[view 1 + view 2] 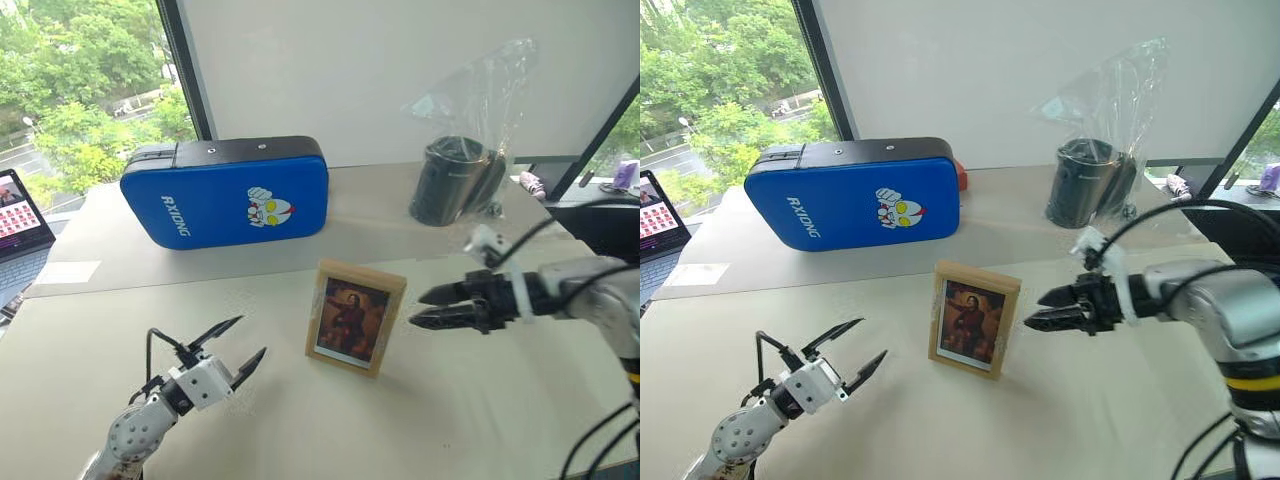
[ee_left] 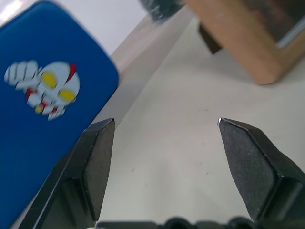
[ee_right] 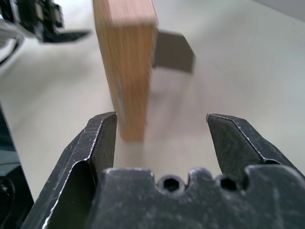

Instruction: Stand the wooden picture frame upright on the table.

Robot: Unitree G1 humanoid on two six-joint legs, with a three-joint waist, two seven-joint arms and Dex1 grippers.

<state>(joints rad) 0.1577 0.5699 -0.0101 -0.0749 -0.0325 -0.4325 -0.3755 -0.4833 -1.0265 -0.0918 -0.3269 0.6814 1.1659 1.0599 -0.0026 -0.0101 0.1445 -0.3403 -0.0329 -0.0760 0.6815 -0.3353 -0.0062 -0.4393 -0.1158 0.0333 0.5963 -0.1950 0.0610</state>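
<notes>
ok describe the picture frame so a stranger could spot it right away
On the beige table, in front of the blue case, the frame stands upright between the two claws. It is the one small light-wood rectangle, with a dark portrait inside a white border.

Beige table [image 1: 470, 400] w/ wooden picture frame [image 1: 355, 316] upright mid, blue padded case [image 1: 225, 192] & bagged black cylinder [image 1: 455, 180] behind.

The wooden picture frame [image 1: 356, 315] is seen in pale, smooth wood; the table [image 1: 430, 420] is topped in matt beige; the padded case [image 1: 226, 192] is faced in glossy blue; the dark cylinder [image 1: 452, 180] is wrapped in clear plastic film.
</notes>
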